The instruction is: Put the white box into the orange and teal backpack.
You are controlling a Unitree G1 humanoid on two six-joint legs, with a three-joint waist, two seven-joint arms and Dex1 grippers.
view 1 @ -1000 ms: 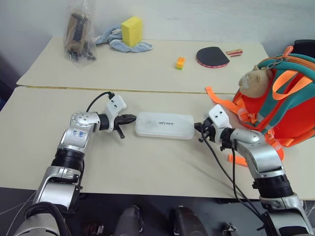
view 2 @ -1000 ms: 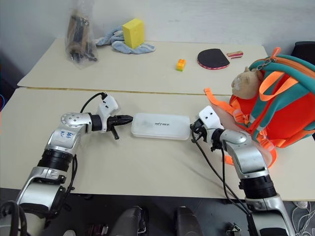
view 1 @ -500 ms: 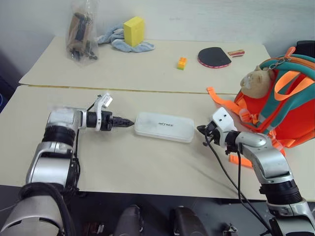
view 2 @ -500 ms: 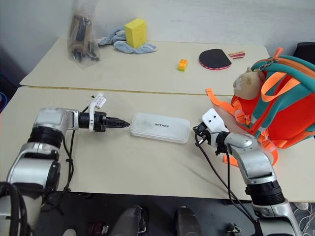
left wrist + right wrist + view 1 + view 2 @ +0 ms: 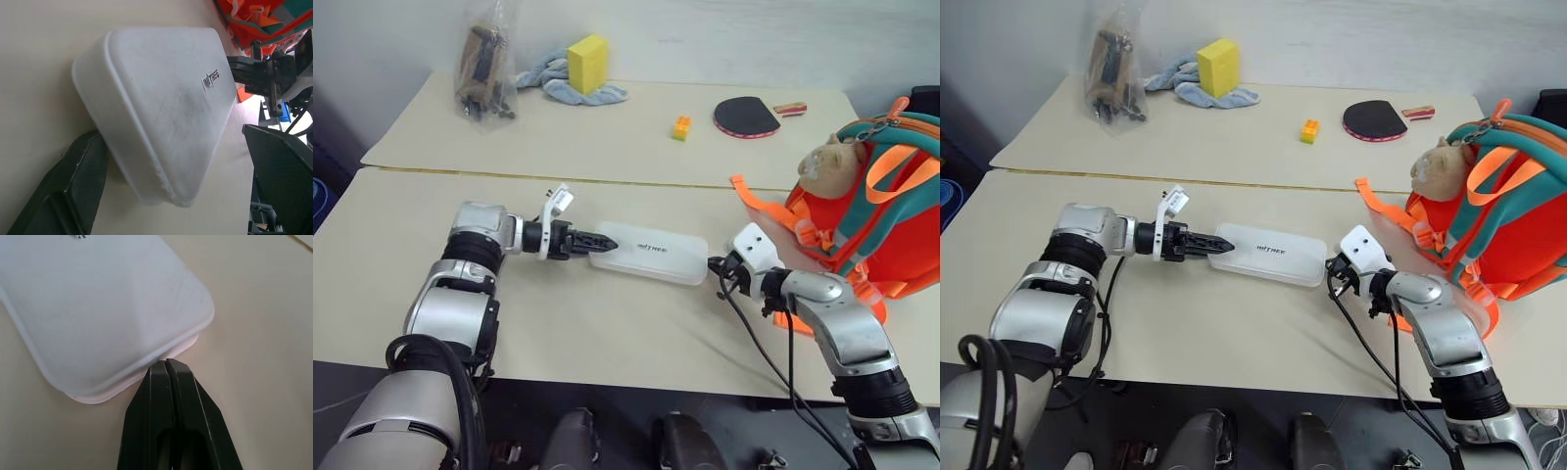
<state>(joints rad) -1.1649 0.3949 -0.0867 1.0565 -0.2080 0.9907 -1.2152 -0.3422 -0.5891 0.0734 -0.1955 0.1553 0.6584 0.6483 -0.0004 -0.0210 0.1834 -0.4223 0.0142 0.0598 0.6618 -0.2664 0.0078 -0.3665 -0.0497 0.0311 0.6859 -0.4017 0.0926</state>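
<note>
White box (image 5: pixel 651 253) flat on counter (image 5: pixel 607 323), mid-way btw both tools, backpack (image 5: pixel 886 220) off to R. L tool (image 5: pixel 599 240) spread, straddling box's end; R tool (image 5: pixel 168 363) pressed together, touching other end. Risk: box slips/pivots if L closes off-centre.

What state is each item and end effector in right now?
white box: lying flat on the table, lid closed, between both end effectors
orange and teal backpack: upright on the table, whether unzipped cannot be told
left end effector: open, fingers around the box's end
right end effector: shut, tips at the box's other end
table tennis paddle: lying flat
clear plastic bag: standing, contents inside
</note>
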